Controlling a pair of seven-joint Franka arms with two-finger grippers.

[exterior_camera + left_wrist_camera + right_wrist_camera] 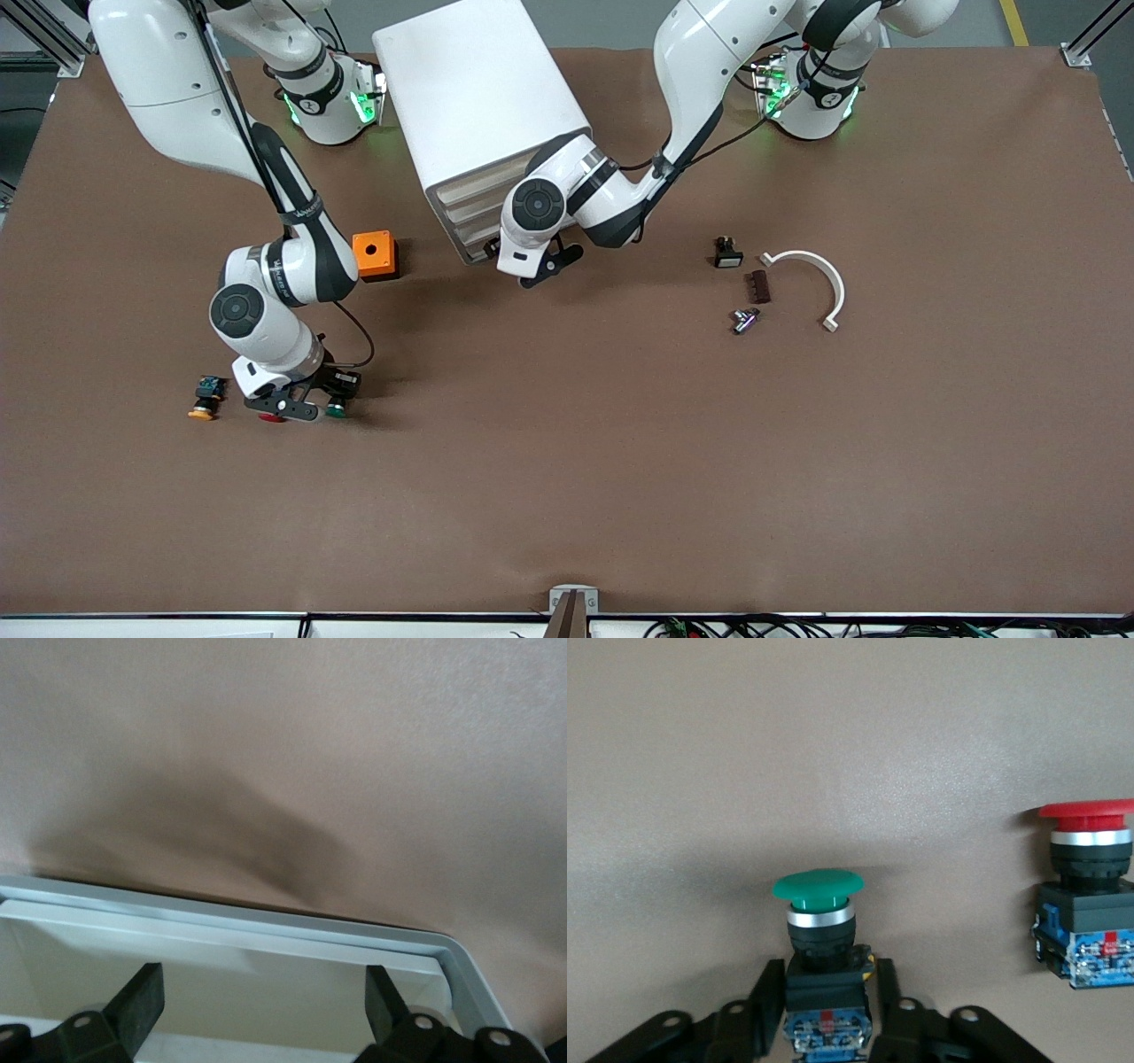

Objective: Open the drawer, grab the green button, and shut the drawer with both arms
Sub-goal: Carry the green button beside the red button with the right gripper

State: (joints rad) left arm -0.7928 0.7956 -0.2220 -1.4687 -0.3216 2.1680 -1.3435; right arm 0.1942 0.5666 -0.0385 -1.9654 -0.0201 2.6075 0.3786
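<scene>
Only from the right wrist: the green-capped button point(819, 886) lying on its side on the table point(850, 744), with the right gripper point(830, 992) around its dark body. Cannot tell whether gripped or let go. Just beside it, a red button point(1085, 895). Small red tags on both blue bases, words too small to read.

Only from the left wrist: left gripper point(266, 1010) spread wide and holding nothing, right at the white rim of the drawer point(266, 926).

Only from the front: the whole table, with a white cabinet point(478, 97) near the bases and an orange box point(373, 255) beside it. Right arm bent down low toward its own end of the table. Left arm reaching sideways to the cabinet's front.
</scene>
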